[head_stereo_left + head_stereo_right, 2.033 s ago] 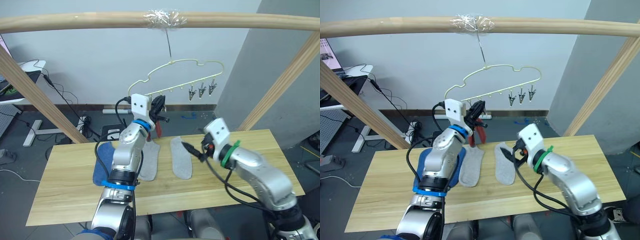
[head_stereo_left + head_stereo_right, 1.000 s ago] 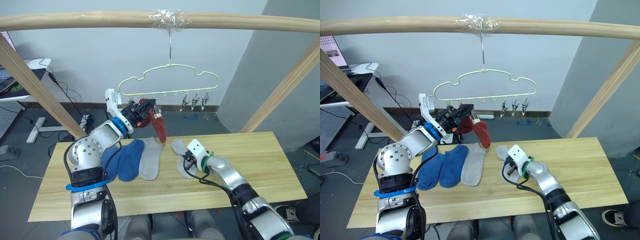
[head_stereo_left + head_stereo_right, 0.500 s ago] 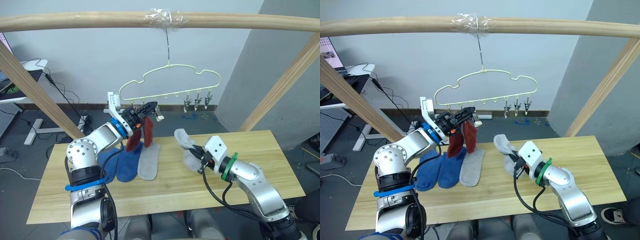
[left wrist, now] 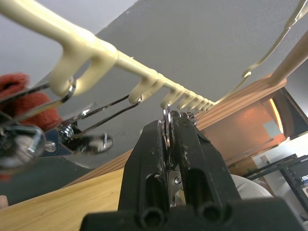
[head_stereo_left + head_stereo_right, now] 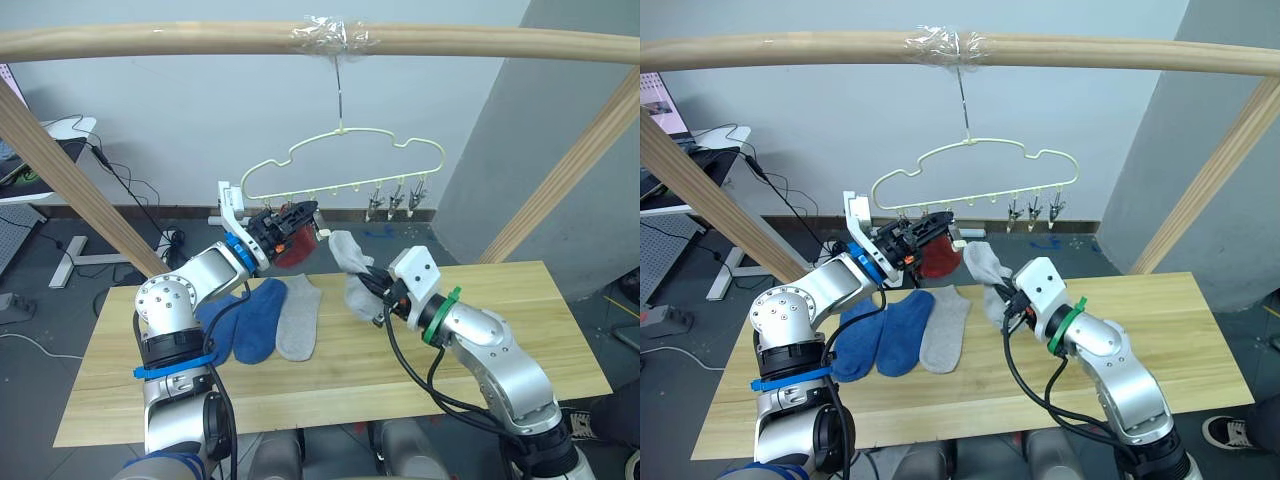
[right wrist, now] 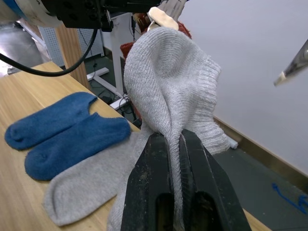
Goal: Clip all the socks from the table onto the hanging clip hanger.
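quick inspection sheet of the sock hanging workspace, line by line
surface: table, light wood, bare at the right end.
job's things: two blue socks and one grey sock lie flat on the table; rust-red socks hang under the clip hanger; a second grey sock is lifted.
clutter: nothing seen.
grippers: left gripper shut on a hanger clip; right gripper shut on the lifted grey sock.
cables: black cables run along both arms; more on the floor behind.
surroundings: wooden pole frame, grey wall.
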Robot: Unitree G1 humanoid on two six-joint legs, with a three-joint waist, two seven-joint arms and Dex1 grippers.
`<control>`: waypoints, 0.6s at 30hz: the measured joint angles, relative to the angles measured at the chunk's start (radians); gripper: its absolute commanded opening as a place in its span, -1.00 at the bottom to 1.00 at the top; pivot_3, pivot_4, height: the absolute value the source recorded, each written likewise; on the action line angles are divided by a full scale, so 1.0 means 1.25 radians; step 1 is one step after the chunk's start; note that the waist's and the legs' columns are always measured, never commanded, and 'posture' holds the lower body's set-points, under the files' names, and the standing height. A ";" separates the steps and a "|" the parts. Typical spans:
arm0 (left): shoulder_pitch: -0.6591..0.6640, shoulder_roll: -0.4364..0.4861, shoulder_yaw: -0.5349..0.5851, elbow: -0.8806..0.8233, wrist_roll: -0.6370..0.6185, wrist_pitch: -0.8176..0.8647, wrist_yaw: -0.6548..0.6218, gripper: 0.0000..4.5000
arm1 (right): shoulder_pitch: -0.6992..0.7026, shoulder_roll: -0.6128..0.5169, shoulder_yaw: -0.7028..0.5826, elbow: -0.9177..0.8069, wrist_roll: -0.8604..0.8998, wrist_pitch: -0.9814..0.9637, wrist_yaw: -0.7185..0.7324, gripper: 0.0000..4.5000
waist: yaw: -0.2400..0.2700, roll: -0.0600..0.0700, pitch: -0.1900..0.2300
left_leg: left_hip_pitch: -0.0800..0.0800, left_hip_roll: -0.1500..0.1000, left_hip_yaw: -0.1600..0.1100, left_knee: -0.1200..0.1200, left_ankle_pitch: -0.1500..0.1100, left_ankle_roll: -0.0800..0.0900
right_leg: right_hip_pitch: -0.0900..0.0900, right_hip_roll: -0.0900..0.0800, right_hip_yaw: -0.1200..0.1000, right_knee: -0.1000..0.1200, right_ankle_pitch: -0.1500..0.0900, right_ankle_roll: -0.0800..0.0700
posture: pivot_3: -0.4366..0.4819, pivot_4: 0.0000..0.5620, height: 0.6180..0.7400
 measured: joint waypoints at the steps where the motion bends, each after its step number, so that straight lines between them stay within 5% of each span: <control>1: -0.002 -0.001 0.000 0.003 0.000 -0.002 0.000 -1.00 | -0.002 0.000 0.004 0.000 0.001 0.005 0.000 -0.99 | 0.000 0.000 0.000 | 0.000 0.000 0.000 0.000 0.000 0.000 | 0.000 0.000 0.000 0.000 0.000 0.000 | -0.30 -0.33 1.00; 18: -0.003 0.001 -0.002 0.009 0.000 -0.012 -0.001 -1.00 | -0.013 -0.010 0.017 0.000 0.014 0.013 0.001 -0.99 | 0.000 0.000 0.000 | 0.000 0.000 0.000 0.000 0.000 0.000 | 0.000 0.000 0.000 0.000 0.000 0.000 | -0.29 -0.35 1.00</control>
